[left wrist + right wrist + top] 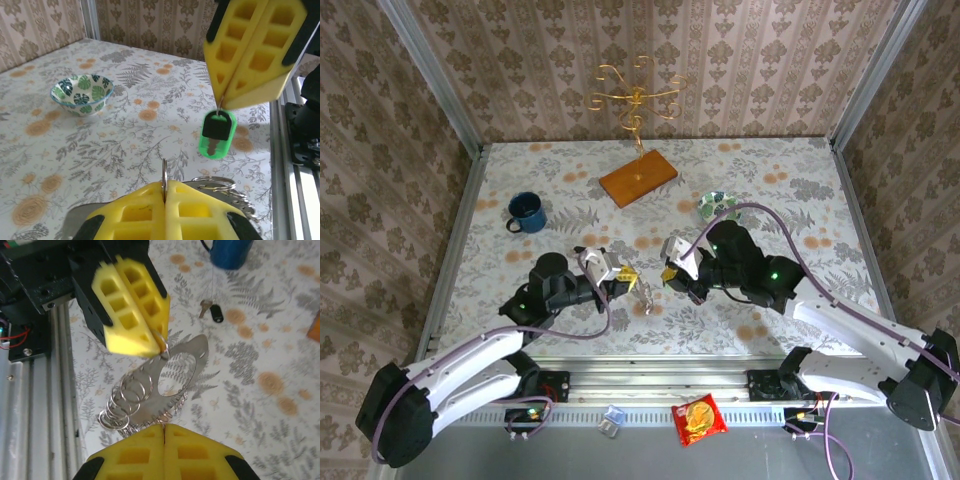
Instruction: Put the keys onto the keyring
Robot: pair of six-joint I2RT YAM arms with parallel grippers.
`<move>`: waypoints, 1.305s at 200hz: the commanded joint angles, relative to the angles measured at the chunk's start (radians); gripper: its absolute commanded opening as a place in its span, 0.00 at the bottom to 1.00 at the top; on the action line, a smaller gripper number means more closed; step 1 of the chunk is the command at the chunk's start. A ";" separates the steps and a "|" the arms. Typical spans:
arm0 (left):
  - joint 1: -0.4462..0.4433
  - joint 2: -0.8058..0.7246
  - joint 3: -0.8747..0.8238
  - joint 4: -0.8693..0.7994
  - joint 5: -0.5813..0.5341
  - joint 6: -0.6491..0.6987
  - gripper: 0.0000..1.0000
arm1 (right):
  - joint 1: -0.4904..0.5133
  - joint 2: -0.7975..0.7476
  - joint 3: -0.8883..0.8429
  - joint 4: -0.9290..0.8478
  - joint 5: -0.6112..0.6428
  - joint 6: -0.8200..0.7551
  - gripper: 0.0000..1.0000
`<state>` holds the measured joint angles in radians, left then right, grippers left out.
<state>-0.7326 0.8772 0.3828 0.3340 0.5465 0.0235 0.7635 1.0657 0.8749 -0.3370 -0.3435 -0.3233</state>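
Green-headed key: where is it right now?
In the left wrist view the green-headed key hangs right of centre from the shut right gripper, behind a black-headed key, beyond the ring pinched by the left gripper.

Blue mug point(526, 212), leaf bowl point(717, 206), gold stand point(636, 98), wooden base point(638, 180).

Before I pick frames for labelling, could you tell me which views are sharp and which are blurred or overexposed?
Top external: even light, sharp throughout. Left wrist: the keys hanging from the right tool are crisp. Right wrist: the left tool is smeared by blur, and the far table looks washed out.
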 commanded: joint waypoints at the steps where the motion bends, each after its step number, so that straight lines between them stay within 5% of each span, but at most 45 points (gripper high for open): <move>1: -0.017 0.011 0.059 0.031 0.030 -0.054 0.00 | 0.001 -0.023 -0.018 0.077 0.041 -0.128 0.00; 261: -0.082 0.108 0.117 -0.062 -0.046 -0.153 0.00 | 0.056 0.101 -0.022 0.113 0.111 -0.294 0.00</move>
<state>-0.8047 0.9886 0.4583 0.2653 0.5007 -0.1211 0.8036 1.1503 0.8654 -0.2344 -0.2893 -0.5892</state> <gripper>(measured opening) 0.064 0.063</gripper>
